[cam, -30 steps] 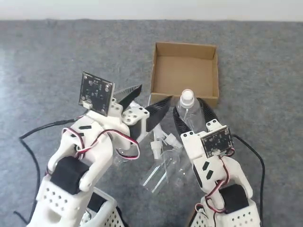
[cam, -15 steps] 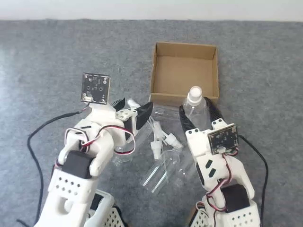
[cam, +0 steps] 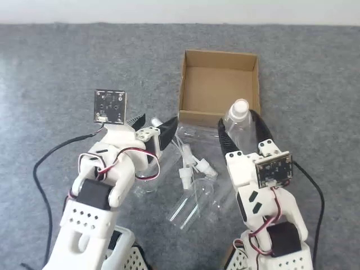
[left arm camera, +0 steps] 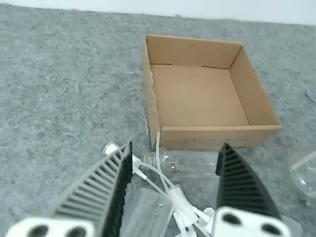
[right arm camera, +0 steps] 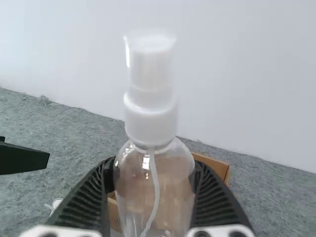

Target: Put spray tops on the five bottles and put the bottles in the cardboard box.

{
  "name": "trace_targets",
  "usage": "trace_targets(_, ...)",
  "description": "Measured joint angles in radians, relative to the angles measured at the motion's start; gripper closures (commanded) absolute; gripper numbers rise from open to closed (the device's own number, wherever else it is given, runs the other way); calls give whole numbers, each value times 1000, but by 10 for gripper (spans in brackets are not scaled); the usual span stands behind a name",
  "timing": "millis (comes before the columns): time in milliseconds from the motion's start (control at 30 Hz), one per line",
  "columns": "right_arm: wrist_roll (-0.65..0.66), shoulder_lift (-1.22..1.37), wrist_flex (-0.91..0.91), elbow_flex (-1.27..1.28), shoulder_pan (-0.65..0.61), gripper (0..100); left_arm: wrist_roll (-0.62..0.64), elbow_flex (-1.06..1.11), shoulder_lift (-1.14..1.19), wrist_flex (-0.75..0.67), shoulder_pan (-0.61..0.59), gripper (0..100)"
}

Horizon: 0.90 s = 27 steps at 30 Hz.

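Observation:
My right gripper (cam: 241,130) is shut on a clear bottle (cam: 238,126) with a white spray top (right arm camera: 149,89), held upright just in front of the cardboard box (cam: 220,88). The bottle body (right arm camera: 154,182) sits between the black fingers (right arm camera: 215,195). My left gripper (cam: 152,128) hangs open over a heap of clear bottles and white spray tops (cam: 192,169) on the carpet. Through its open jaws I see the box (left arm camera: 202,91), which holds nothing, and the loose spray tops with their tubes (left arm camera: 170,190).
Grey carpet (cam: 67,73) covers the table, with free room left of and behind the box. A black cable (cam: 42,163) loops at the left arm's side. A white wall (right arm camera: 237,59) stands behind.
The right gripper has carried the capped bottle rightward and a little toward the box. The left arm has drawn back and lowered over the heap, its jaws as wide open as before.

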Motion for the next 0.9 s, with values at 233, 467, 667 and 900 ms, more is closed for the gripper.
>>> trace_targets(233,-46,15,0,-91,0,990,5,0,0,17,72,739)
trace_targets(467,-57,350,0,-299,-2,989,5,0,0,8,-2,739)
trace_targets(667,-107,586,-63,-411,-2,988,5,0,0,-6,-20,739)
trace_targets(900,-267,735,-150,-483,-12,989,3,18,0,-6,29,739)
